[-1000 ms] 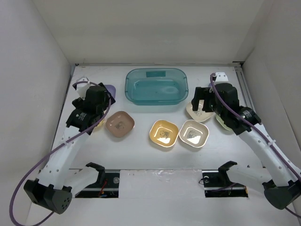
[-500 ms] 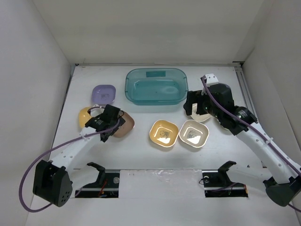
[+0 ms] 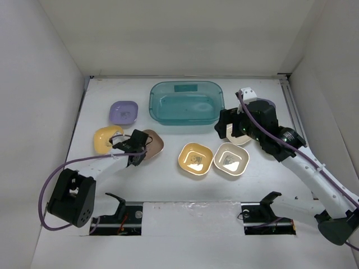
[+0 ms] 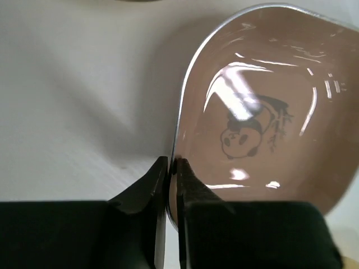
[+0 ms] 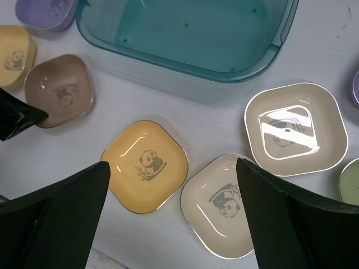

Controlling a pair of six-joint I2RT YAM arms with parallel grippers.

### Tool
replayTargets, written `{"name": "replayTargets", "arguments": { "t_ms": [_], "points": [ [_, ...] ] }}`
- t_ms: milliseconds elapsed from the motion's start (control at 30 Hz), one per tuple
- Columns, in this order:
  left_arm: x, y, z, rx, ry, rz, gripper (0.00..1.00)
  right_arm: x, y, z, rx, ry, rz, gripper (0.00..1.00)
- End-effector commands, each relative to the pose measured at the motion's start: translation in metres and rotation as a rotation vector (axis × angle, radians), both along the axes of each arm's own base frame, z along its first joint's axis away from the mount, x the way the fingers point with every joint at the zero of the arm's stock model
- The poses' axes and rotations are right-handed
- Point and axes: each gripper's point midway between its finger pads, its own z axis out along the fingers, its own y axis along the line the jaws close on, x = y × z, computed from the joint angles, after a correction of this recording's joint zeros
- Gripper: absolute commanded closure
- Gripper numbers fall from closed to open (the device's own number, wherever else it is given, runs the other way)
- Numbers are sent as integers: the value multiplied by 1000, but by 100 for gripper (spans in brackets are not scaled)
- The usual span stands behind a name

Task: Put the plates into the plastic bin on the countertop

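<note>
Pink plastic sits between the fingers of my left gripper (image 4: pixel 171 162), which are pinched tight on the near rim of the pink rounded-square plastic plate (image 4: pixel 263 112) with its panda print. My right gripper (image 5: pixel 171 165) hangs with its jaws spread wide, holding nothing, above the orange-yellow rounded-square plate (image 5: pixel 145 165) and two cream plates (image 5: pixel 221 204) on the flat white countertop (image 3: pixel 168 185). Beyond them stands the translucent teal-blue plastic bin (image 3: pixel 152 103), well apart from the pink plate.
</note>
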Motion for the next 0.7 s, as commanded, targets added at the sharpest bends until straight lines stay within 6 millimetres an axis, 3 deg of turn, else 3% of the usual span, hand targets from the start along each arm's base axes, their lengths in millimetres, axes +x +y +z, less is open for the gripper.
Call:
{"name": "replayTargets", "arguments": {
  "t_ms": [0, 67, 100, 167, 200, 300, 333, 400, 433, 467, 533, 567, 633, 667],
  "points": [
    [-7, 0, -9, 11, 15, 1, 100, 0, 6, 29, 53, -81, 25, 0],
    [-13, 0, -2, 62, 20, -12, 100, 2, 4, 33, 55, -91, 15, 0],
    [-9, -17, 12, 50, -24, -32, 100, -1, 6, 37, 57, -93, 24, 0],
    [-18, -22, 25, 82, -20, -52, 100, 1, 6, 34, 49, -88, 16, 0],
    [-14, -37, 42, 62, -68, -69, 100, 1, 6, 34, 49, -88, 16, 0],
    [-18, -45, 71, 88, -113, -90, 100, 3, 5, 34, 45, -90, 6, 0],
    [-15, -64, 98, 55, -174, -123, 100, 1, 4, 37, 50, -98, 6, 0],
    [-18, -70, 124, 76, -213, -138, 100, 2, 2, 37, 47, -100, -2, 0],
    [-9, -79, 157, 66, -297, -143, 100, 2, 2, 37, 47, -100, -2, 0],
    [-10, -93, 169, 79, -320, -190, 100, 3, 3, 39, 52, -107, -2, 0],
    [-7, -95, 195, 148, -362, -218, 100, 4, 1, 39, 48, -110, -14, 0],
    [2, -110, 215, 145, -390, -233, 100, 4, 1, 39, 48, -110, -14, 0],
    [18, -126, 229, 185, -424, -278, 100, 7, 1, 35, 38, -103, -22, 0],
    [31, -132, 246, 229, -443, -334, 100, 7, 1, 35, 38, -103, -22, 0]
  ]
}}
